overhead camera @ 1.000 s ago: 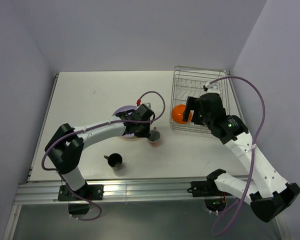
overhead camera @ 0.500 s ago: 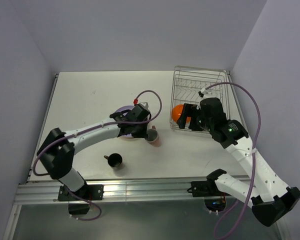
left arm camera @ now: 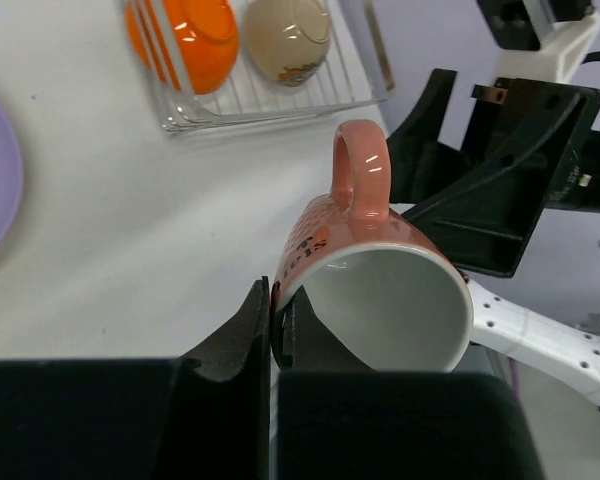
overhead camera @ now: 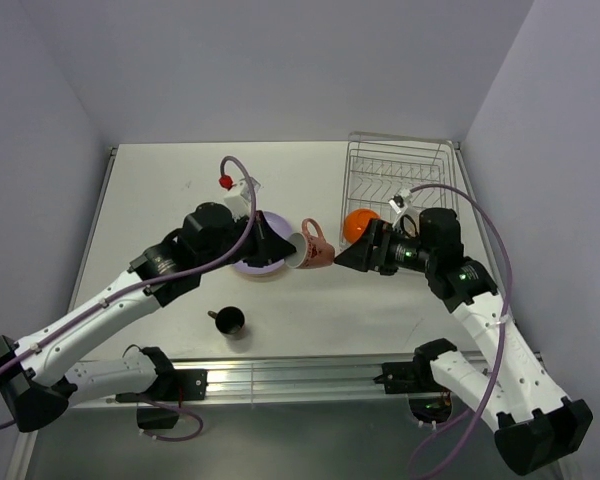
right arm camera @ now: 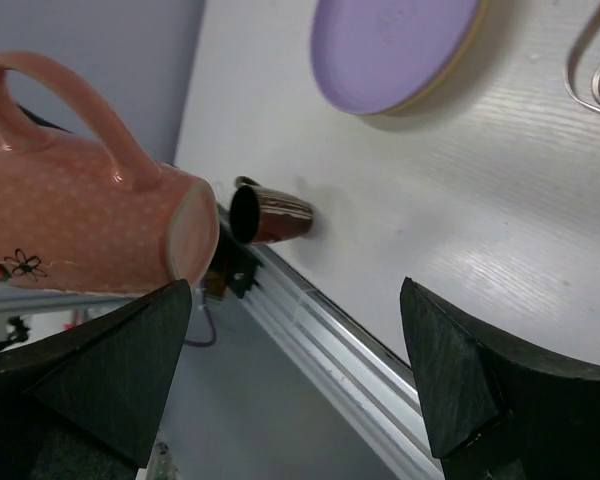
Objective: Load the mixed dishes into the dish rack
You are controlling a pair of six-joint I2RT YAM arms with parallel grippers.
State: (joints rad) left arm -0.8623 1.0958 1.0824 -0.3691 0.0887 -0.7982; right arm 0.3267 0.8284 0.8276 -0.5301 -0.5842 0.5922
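Note:
My left gripper (overhead camera: 295, 252) (left arm camera: 275, 322) is shut on the rim of the pink mug (overhead camera: 316, 243) (left arm camera: 380, 265), holding it on its side above the table with the handle up. My right gripper (overhead camera: 344, 257) (right arm camera: 295, 350) stands open just right of the mug (right arm camera: 70, 230), its fingers just short of the mug's base. The orange bowl (overhead camera: 357, 224) (left arm camera: 185, 30) and the white bowl (left arm camera: 287, 35) sit in the dish rack (overhead camera: 400, 160) (left arm camera: 270, 110). The lilac plate (overhead camera: 258, 264) (right arm camera: 395, 45) lies flat, partly under my left arm. The small black cup (overhead camera: 228, 320) (right arm camera: 265, 215) lies nearer the front.
The rack stands at the back right corner against the walls. A metal rail (overhead camera: 300, 375) runs along the table's near edge. Purple cables loop over both arms.
My left gripper closed on the mug's rim and lifted it off the table, tipping it sideways. My right gripper swung from over the rack left to face the mug.

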